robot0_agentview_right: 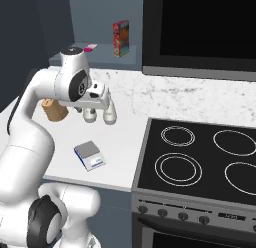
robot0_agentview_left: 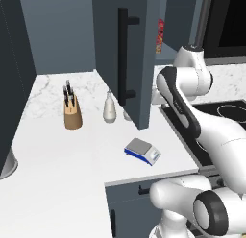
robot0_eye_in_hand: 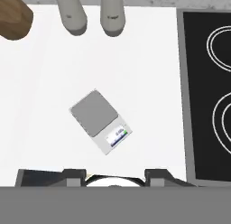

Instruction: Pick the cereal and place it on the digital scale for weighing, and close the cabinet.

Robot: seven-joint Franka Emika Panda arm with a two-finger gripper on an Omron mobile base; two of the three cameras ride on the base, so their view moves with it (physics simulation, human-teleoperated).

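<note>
A: What takes up the most room?

B: The white bench (robot0_agentview_left: pixel 62 155), with the black stove (robot0_agentview_right: pixel 200 162) set against its right end and the dark oven (robot0_agentview_right: pixel 200 32) in the wall above that. The cabinet (robot0_agentview_left: pixel 144 21) hangs over the bench, and its door (robot0_agentview_left: pixel 113 50) stands swung out, the long black handle (robot0_agentview_left: pixel 124 57) facing the left base camera.

A: And the cereal?

B: The cereal (robot0_agentview_right: pixel 120 38) stands upright on the cabinet shelf (robot0_agentview_right: pixel 100 54), well above the bench. A small pink thing (robot0_agentview_right: pixel 90 47) lies on the same shelf to its left.

A: Where is the scale?

B: The scale (robot0_eye_in_hand: pixel 100 121) sits flat on the bench near the front edge, turned at an angle, its grey plate bare. It is well apart from the two white bottles (robot0_eye_in_hand: pixel 71 13) and the knife block (robot0_agentview_left: pixel 72 110) farther back.

A: What about the claw?

B: The claw (robot0_eye_in_hand: pixel 115 175) hangs above the bench, looking straight down at the scale. Its two fingertips (robot0_eye_in_hand: pixel 74 175) stand far apart with nothing between them, so it is spread wide and holds nothing.
</note>
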